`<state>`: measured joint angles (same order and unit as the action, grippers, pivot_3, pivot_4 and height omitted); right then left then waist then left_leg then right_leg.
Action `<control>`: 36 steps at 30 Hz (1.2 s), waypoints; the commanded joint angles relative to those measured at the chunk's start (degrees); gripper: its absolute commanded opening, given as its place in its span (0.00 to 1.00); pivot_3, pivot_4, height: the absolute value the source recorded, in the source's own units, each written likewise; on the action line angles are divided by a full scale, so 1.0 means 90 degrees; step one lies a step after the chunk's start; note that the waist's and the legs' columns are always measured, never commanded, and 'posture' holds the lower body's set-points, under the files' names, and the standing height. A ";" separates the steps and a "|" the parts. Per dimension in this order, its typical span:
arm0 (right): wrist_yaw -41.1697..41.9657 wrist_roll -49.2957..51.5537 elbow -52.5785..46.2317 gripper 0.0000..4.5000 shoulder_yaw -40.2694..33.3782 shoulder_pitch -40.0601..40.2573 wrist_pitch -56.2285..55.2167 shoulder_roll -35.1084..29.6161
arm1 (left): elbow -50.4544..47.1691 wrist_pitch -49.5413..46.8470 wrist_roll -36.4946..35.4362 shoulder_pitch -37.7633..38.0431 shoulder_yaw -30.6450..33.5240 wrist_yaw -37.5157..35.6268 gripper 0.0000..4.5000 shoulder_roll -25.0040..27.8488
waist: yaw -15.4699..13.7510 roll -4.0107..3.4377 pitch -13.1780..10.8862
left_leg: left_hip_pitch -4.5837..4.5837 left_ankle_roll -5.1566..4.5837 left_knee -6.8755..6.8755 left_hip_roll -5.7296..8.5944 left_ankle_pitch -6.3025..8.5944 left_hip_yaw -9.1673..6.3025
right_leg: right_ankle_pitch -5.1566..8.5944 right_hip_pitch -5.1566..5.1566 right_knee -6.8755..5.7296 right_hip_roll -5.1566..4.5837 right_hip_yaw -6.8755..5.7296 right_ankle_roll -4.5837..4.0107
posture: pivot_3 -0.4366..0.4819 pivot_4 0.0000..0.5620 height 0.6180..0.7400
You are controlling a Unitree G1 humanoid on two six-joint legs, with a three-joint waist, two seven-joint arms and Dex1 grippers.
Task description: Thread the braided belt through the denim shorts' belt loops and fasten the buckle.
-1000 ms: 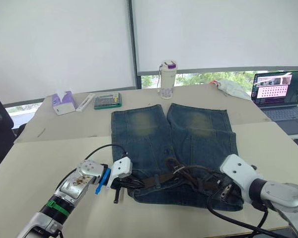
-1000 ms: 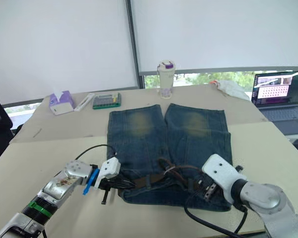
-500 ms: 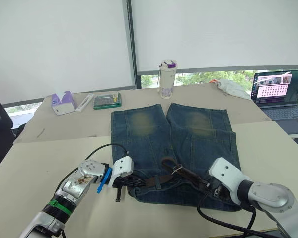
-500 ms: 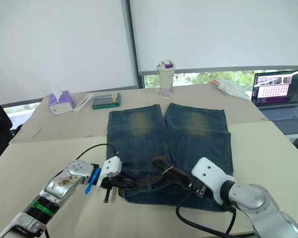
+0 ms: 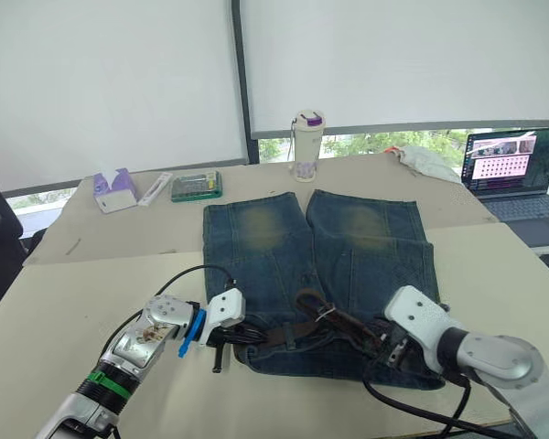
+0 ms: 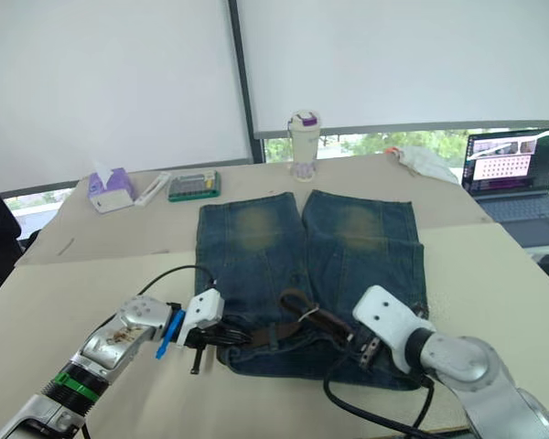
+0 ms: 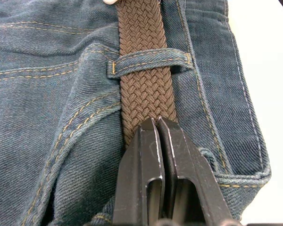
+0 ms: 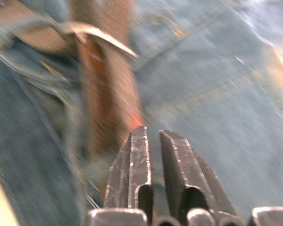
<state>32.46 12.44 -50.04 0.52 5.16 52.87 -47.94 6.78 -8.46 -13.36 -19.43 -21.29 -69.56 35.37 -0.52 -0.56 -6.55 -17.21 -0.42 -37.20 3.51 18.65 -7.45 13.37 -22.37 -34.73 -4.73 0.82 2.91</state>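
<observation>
The left gripper (image 7: 156, 123) sits at the left end of the denim shorts' (image 5: 273, 261) waistband, its fingers pressed together on the braided belt (image 7: 146, 89), which passes under a belt loop (image 7: 151, 62) just ahead of the fingertips. The shorts lie flat on the bench (image 5: 73, 302), legs pointing away. Toward the right, the belt loops up loosely over the waistband. The right gripper (image 8: 152, 134) is moving there at the strap, its fingers nearly together with only a thin gap between them.

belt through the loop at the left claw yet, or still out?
In. In the left wrist view the braided belt passes under a denim belt loop, just ahead of the left claw.
</observation>
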 commanded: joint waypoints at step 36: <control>-0.0166 -0.0942 0.0483 0.00 0.0775 -0.0490 -0.0081 -0.0414 | 0.0760 0.0047 0.0805 0.0260 -0.0224 0.0447 0.00 0.0087 | -0.0016 0.0003 -0.0003 | 0.0000 0.0008 0.0015 -0.0001 -0.0005 -0.0002 | 0.0001 -0.0003 0.0012 -0.0002 -0.0003 0.0002 | 0.48 0.27 1.00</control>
<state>31.23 4.80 -44.38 10.16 -0.34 52.20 -50.79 7.14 -6.50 -12.69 -19.36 -21.38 -68.63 35.10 -0.66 -0.53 -6.58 -17.21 -0.35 -37.06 3.50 18.60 -7.47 13.38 -22.39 -34.61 -4.75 0.78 2.93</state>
